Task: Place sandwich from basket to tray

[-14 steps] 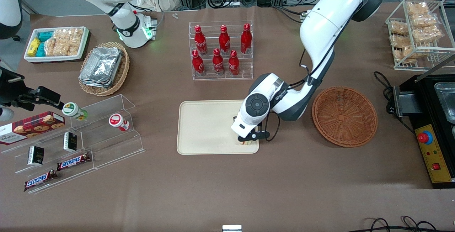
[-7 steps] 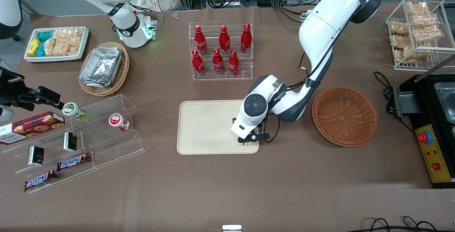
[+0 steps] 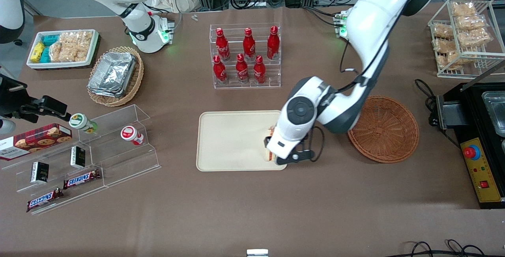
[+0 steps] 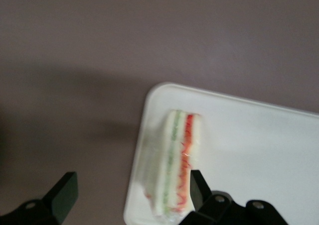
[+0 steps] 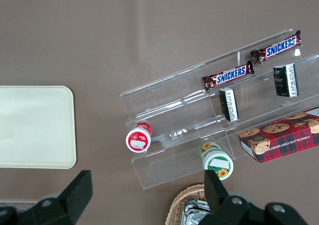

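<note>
The sandwich (image 4: 177, 160) lies on its side on the cream tray (image 4: 249, 150), close to a rounded corner, with its red and green filling edge showing. My left gripper (image 4: 130, 177) hovers above it, open, holding nothing; one finger (image 4: 195, 185) is close beside the red edge and the other (image 4: 62, 195) is over the bare table. In the front view the wrist covers most of the sandwich (image 3: 270, 155), which sits at the tray's (image 3: 232, 138) corner nearest the camera and the basket. The reddish-brown basket (image 3: 382, 129) holds nothing.
A clear rack of red bottles (image 3: 246, 56) stands farther from the camera than the tray. Acrylic shelves with snack bars and jars (image 3: 86, 154) and a tan basket of foil containers (image 3: 115, 75) lie toward the parked arm's end. A wire rack of snacks (image 3: 463, 32) and a black machine (image 3: 483, 142) sit by the working arm.
The gripper has let go of the sandwich, which now rests on the tray. The arm has risen and shifted slightly toward the basket.
</note>
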`<state>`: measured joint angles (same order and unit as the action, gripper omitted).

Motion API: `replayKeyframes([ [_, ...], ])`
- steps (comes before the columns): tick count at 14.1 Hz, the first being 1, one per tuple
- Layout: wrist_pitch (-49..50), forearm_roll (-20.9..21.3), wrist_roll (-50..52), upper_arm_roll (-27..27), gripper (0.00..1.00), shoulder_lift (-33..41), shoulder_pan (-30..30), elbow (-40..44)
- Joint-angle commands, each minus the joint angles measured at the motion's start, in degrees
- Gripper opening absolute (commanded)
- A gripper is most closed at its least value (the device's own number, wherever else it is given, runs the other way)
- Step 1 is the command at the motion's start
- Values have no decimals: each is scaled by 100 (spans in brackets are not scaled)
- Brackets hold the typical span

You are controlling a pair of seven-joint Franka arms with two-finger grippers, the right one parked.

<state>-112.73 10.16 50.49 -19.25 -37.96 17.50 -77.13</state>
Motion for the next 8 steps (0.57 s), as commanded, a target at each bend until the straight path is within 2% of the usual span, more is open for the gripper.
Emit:
replayKeyframes([
  [1,689,3,-12,-35,100,806,-439,-179],
  [3,865,-49,-4,-44,100,1158,-720,-188],
  [6,1419,-339,-47,-35,100,1606,-1107,-197],
  [8,1630,-488,-755,-53,100,1826,-1606,-197],
])
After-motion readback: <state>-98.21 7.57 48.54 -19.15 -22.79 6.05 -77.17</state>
